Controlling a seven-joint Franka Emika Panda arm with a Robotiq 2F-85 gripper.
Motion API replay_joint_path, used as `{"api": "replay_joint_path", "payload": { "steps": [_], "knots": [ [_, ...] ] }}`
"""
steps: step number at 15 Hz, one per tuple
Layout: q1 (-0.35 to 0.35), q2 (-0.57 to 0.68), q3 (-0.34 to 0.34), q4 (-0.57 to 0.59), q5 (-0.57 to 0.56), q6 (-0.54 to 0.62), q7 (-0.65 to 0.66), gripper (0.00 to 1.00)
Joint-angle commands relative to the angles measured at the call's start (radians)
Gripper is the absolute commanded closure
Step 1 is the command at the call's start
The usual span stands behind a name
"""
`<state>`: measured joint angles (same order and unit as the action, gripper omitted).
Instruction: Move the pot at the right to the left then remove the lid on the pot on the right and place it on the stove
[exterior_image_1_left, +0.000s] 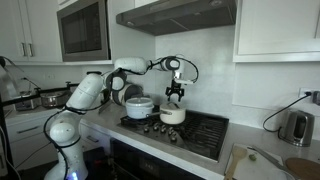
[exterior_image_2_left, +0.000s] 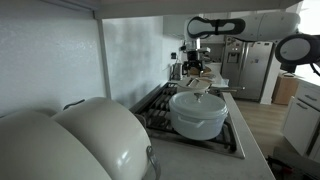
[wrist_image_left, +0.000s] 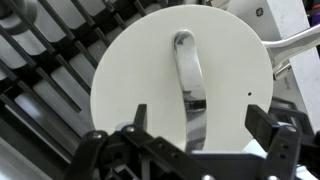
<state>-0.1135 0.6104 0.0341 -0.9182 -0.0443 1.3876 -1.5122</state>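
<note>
We find the hand (wrist_image_left: 190, 150), jaws apart and gripping nothing, directly above the lid (wrist_image_left: 140, 85), straddling its metal handle (wrist_image_left: 186, 75). The lid sits on the pot (exterior_image_1_left: 172, 116) near the front edge of the stove (exterior_image_1_left: 205, 136). The wider domed-lid pot (exterior_image_1_left: 139, 106) stands just beside; a kettle (exterior_image_1_left: 295, 127) stands well apart.

You will find no text, label, brand name, number or sign that can be read in either exterior view or in the wrist view. At the upper right of the wrist view there are some small dark marks (wrist_image_left: 262, 10) on a white surface, but they are too small and blurred for you to make out as letters or figures.
</note>
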Motion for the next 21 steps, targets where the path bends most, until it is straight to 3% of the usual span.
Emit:
{"api": "replay_joint_path", "payload": {
  "steps": [1,13,15,21],
  "knots": [
    [-0.01,-0.014,0.013,-0.03,0.021,-0.011,-0.032,0.0],
    [-0.024,-0.029,0.019,-0.077,0.037,-0.015,-0.077,0.0],
    [-0.024,-0.03,0.02,-0.076,0.039,-0.015,-0.075,0.28],
    [-0.018,-0.038,0.024,-0.073,0.053,-0.01,-0.07,0.75]
  ]
}}
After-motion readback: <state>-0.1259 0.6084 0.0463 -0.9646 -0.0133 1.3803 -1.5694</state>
